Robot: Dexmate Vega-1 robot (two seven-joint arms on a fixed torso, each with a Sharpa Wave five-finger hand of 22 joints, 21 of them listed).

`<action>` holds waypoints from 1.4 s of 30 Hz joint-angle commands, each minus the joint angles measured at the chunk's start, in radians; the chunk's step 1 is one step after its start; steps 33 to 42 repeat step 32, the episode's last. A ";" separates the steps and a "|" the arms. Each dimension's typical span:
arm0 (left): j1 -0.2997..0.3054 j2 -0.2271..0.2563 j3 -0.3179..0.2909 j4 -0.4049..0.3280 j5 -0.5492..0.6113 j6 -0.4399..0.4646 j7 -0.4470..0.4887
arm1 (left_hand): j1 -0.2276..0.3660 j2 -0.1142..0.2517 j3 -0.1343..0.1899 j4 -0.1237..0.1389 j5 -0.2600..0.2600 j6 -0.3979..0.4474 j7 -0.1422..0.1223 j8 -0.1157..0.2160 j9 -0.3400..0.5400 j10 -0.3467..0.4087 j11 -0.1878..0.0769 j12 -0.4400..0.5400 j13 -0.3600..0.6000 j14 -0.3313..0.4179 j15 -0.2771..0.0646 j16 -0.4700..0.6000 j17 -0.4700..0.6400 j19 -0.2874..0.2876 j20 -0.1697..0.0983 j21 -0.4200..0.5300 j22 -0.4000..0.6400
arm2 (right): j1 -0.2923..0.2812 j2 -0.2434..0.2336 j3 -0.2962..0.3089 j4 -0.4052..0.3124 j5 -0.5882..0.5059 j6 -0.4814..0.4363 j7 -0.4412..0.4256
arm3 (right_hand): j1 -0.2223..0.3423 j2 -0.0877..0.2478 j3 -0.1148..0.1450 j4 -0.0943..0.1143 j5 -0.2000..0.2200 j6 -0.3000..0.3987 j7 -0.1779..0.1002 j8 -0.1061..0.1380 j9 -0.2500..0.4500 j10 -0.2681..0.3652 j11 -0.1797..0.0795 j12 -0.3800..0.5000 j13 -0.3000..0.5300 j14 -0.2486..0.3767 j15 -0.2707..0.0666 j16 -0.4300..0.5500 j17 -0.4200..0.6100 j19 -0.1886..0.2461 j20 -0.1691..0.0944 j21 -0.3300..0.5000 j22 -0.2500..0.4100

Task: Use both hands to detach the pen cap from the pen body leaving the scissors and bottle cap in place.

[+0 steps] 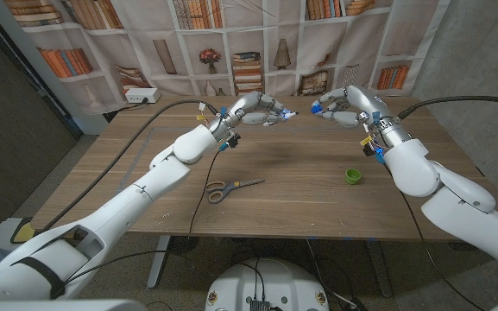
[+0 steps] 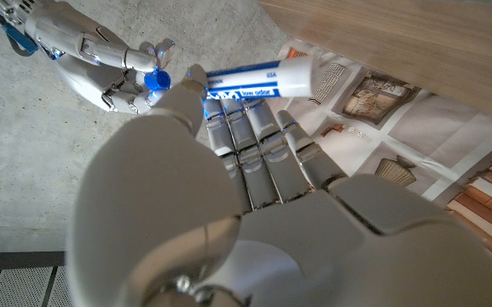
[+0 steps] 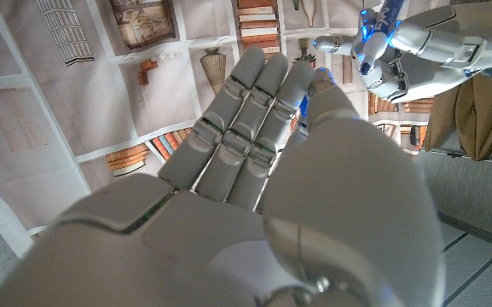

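Both hands are raised above the far half of the table. My left hand [image 1: 261, 110] grips the pen body [image 2: 258, 80], a white barrel with a blue label, and its tip points toward my right hand [image 1: 342, 105]. That hand pinches the small blue pen cap [image 2: 155, 81] between thumb and fingers. In the head view a short gap separates the cap [image 1: 318, 109] from the pen's tip. The right wrist view shows a sliver of blue cap [image 3: 303, 104] behind my right hand [image 3: 254, 170], with my left hand [image 3: 416, 43] beyond it.
The scissors [image 1: 232, 187], with orange and grey handles, lie on the wooden table [image 1: 300, 207] near the front middle. A green bottle cap [image 1: 353, 176] sits at front right. Black cables run along both arms. A bookshelf-print backdrop hangs behind the table.
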 commanded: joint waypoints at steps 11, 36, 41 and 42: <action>0.057 0.039 -0.044 -0.074 -0.013 0.002 0.041 | 0.013 0.019 0.017 0.017 0.007 0.008 0.005 0.004 0.021 0.104 -0.100 -0.001 0.006 0.018 -0.058 0.003 0.001 0.003 0.005 -0.003 0.002 | 0.006 0.041 -0.016 -0.031 -0.031 -0.056 -0.027 | -0.006 0.011 -0.012 0.001 -0.005 0.069 0.041 0.002 0.119 0.003 -0.012 0.009 0.018 -0.013 0.000 -0.009 -0.012 -0.015 -0.017 -0.006 0.004; 0.073 0.048 -0.061 -0.082 -0.012 -0.006 0.058 | 0.015 0.018 0.016 0.016 0.007 0.007 0.004 0.003 0.021 0.108 -0.100 -0.001 0.011 0.020 -0.060 0.004 0.001 0.004 0.003 -0.003 0.002 | 0.079 0.026 -0.075 -0.026 -0.059 -0.095 0.004 | -0.002 0.018 -0.016 0.000 -0.008 0.066 0.041 0.006 0.122 0.001 -0.015 0.002 0.027 -0.016 -0.001 -0.012 -0.022 -0.024 -0.017 -0.009 0.005; 0.073 0.048 -0.061 -0.082 -0.012 -0.006 0.058 | 0.015 0.018 0.016 0.016 0.007 0.007 0.004 0.003 0.021 0.108 -0.100 -0.001 0.011 0.020 -0.060 0.004 0.001 0.004 0.003 -0.003 0.002 | 0.079 0.026 -0.075 -0.026 -0.059 -0.095 0.004 | -0.002 0.018 -0.016 0.000 -0.008 0.066 0.041 0.006 0.122 0.001 -0.015 0.002 0.027 -0.016 -0.001 -0.012 -0.022 -0.024 -0.017 -0.009 0.005; 0.073 0.048 -0.061 -0.082 -0.012 -0.006 0.058 | 0.015 0.018 0.016 0.016 0.007 0.007 0.004 0.003 0.021 0.108 -0.100 -0.001 0.011 0.020 -0.060 0.004 0.001 0.004 0.003 -0.003 0.002 | 0.079 0.026 -0.075 -0.026 -0.059 -0.095 0.004 | -0.002 0.018 -0.016 0.000 -0.008 0.066 0.041 0.006 0.122 0.001 -0.015 0.002 0.027 -0.016 -0.001 -0.012 -0.022 -0.024 -0.017 -0.009 0.005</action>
